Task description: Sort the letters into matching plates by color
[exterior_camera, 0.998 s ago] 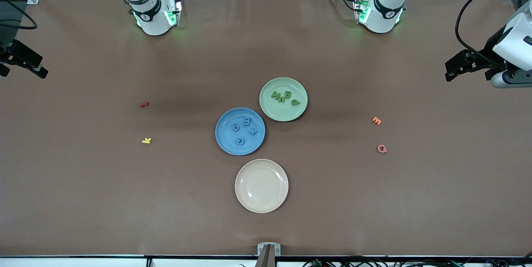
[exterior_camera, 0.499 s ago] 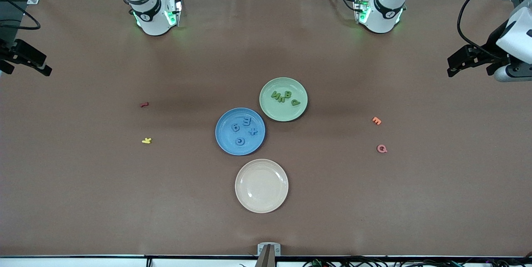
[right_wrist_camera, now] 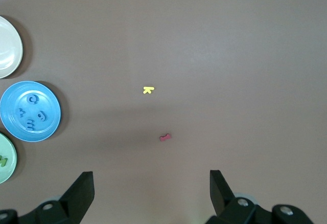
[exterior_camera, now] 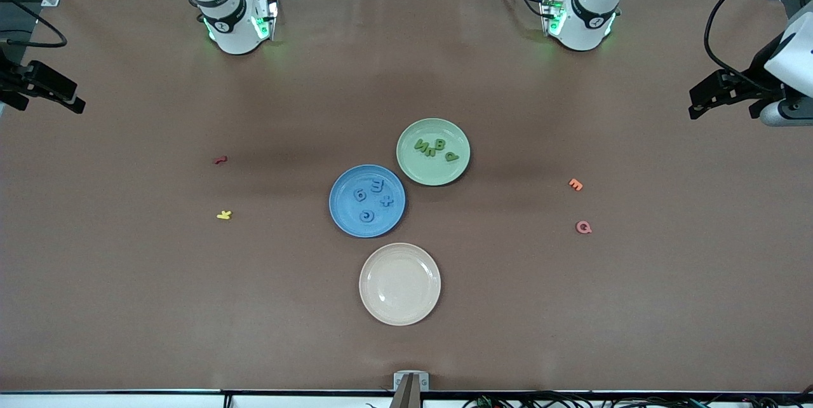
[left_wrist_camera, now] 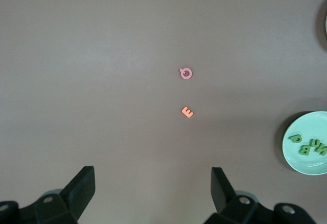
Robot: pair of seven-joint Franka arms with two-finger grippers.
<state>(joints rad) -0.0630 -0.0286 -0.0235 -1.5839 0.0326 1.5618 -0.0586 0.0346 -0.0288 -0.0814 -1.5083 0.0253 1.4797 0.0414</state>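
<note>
Blue letters on blue plate; green letters on pale green plate; cream plate; brown table.

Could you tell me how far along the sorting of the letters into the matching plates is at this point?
It looks finished. Four blue letters lie in the blue plate, and four green letters lie in the green plate. Nothing is in hand: the left end effector and right end effector are open and empty, each up at its own end of the table. No blue or green letter lies on the table.
</note>
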